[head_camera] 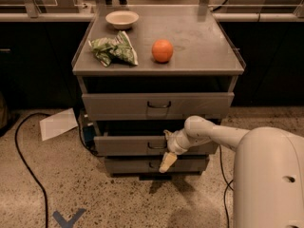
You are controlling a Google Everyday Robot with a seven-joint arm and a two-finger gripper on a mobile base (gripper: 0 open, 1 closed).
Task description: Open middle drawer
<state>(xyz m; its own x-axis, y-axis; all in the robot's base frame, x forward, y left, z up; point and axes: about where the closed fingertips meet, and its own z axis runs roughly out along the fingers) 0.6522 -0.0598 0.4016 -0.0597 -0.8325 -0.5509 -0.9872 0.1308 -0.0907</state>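
The middle drawer (pixel 123 145) is the second of three grey drawers in the front of a grey metal cabinet, below the top drawer (pixel 118 106) and above the bottom drawer (pixel 133 165). Its wide flat front panel carries a small dark loop handle (pixel 155 147) at centre. A dark gap shows between this front panel and the top drawer above it (how far the drawer is drawn out cannot be told).

The pincer (pixel 166 149) is at the drawer front, on the right end of the loop handle, and its cream tip hangs down over the front of the bottom drawer. The pincer is spread. The white arm (pixel 213 133) reaches to it from the right, out of the robot's white body (pixel 270 179) in the lower right corner.

The counter (pixel 204 42) on top of the cabinet carries three items:
- an orange (pixel 162 50), near centre;
- a crumpled green bag (pixel 114 51), left of the orange and apart from it;
- a pale bowl (pixel 122 19), behind the bag.

On the speckled floor, left of the cabinet, lie a sheet of paper (pixel 58 123) and a black cable (pixel 23 160).
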